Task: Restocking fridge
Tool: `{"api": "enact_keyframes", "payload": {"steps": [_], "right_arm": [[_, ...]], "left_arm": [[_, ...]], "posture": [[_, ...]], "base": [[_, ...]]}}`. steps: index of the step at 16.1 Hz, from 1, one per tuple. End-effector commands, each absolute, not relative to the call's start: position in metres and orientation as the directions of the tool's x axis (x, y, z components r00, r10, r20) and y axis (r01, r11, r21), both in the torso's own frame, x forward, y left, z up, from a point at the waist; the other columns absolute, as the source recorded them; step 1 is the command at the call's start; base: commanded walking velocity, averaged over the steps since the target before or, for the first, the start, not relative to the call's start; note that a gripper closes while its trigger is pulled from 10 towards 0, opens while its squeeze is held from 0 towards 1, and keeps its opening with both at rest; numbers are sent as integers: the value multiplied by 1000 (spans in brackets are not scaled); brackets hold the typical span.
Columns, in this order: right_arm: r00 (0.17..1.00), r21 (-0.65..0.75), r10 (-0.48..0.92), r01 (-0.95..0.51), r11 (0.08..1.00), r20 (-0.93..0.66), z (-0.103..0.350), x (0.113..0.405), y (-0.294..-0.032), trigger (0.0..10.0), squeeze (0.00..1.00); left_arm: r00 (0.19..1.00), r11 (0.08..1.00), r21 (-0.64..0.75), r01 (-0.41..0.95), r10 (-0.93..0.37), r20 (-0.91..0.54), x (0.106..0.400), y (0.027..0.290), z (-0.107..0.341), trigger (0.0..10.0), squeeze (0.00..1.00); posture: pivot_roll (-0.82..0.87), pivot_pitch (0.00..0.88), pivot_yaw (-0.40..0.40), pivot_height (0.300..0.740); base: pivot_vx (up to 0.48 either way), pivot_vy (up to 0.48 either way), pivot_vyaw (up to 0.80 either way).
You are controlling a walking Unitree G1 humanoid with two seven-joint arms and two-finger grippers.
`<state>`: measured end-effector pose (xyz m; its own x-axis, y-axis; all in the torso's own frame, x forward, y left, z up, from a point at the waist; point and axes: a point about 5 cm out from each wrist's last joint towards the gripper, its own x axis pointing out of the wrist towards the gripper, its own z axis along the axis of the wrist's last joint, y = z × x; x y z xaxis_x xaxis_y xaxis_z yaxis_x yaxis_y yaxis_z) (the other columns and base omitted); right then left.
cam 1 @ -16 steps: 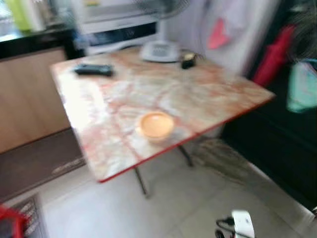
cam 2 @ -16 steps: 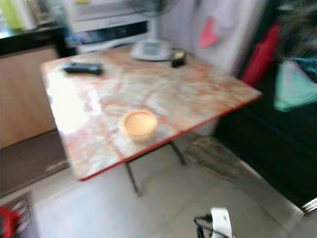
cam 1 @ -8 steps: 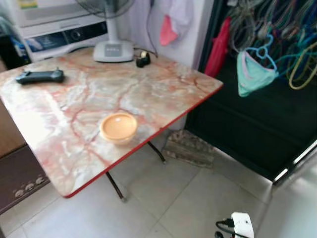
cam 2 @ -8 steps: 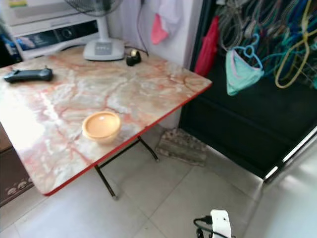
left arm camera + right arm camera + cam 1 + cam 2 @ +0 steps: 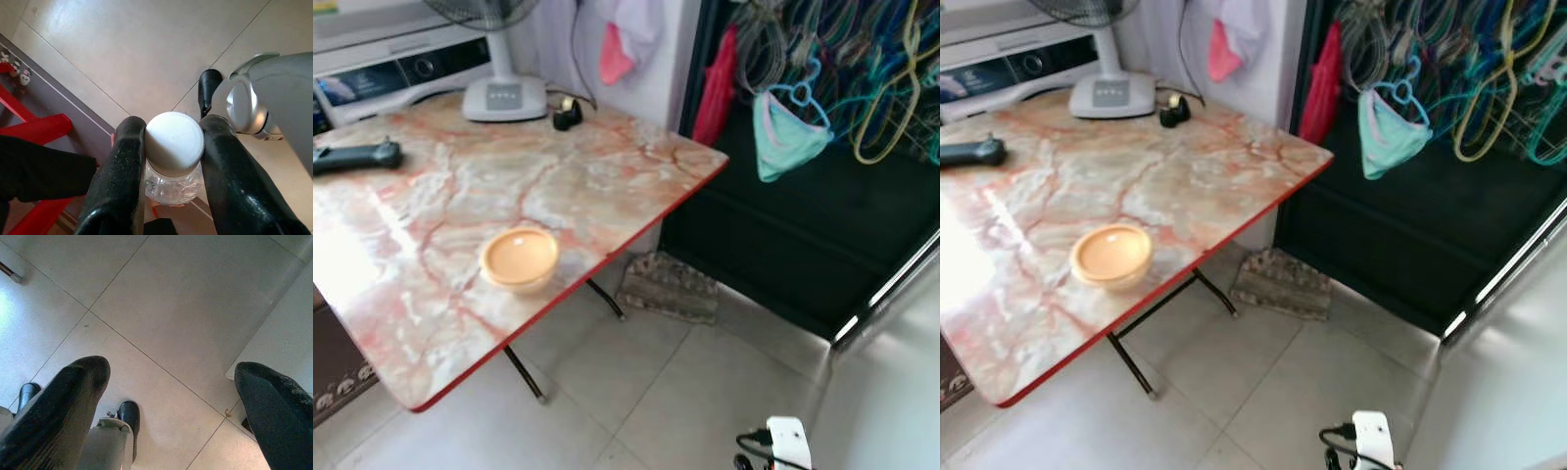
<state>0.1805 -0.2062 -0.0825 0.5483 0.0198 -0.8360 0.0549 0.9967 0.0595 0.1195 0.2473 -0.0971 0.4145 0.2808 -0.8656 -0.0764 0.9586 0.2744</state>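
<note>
**Bottle clamped in left gripper, right gripper spread over bare floor**

Left gripper (image 5: 168, 161) clamped on a clear bottle (image 5: 173, 181), one black finger (image 5: 120, 176) on each side of the white cap (image 5: 174, 143), held above pale floor tiles (image 5: 146, 54); red frame (image 5: 36, 132) at about 9 o'clock of the cap in the wrist view. Right gripper (image 5: 171, 396) hanging with fingers (image 5: 73, 396) wide apart and holding nothing, pointed down at the tiles.

Ahead in the head views, a folding table (image 5: 626, 176) with a marbled top and red edge. On it, an orange bowl (image 5: 519, 258) near the front edge, at 6 o'clock of the tabletop; a dark remote (image 5: 357, 156) at 9 o'clock; a white fan base (image 5: 503, 97) at 12 o'clock, with a small black object (image 5: 567, 116) just beside it toward 1 o'clock. White appliance (image 5: 382, 70) behind the table. Folded mat (image 5: 669, 287) on the floor past the table's 3 o'clock corner, in front of a dark doorway (image 5: 783, 245). Coloured hangers (image 5: 862, 78) and a teal garment (image 5: 783, 132) hung in that doorway, a red cloth (image 5: 715, 88) at its near side
</note>
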Motion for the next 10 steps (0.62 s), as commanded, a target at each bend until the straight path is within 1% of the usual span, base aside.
{"api": "enact_keyframes", "payload": {"steps": [1, 6, 10], "right_arm": [[533, 53, 15, 57, 997, -846, -84, 177, -208, 10000, 0], [526, 60, 23, 54, 997, -850, -84, 176, -207, 10000, 0], [521, 63, 27, 52, 997, -853, -85, 176, -207, 10000, 0]], "left_arm": [[392, 958, 274, -84, 285, -875, 114, 247, -99, 10000, 0], [395, 957, 286, -55, 284, -874, 115, 248, -99, 10000, 0], [389, 956, 282, -76, 289, -875, 114, 248, -99, 10000, 0]], "posture": [[121, 0, -44, 740], [119, 0, -39, 740], [122, 0, -39, 740]], "base": [[0, 0, -800], [0, 0, -790], [0, 0, -788]]}}
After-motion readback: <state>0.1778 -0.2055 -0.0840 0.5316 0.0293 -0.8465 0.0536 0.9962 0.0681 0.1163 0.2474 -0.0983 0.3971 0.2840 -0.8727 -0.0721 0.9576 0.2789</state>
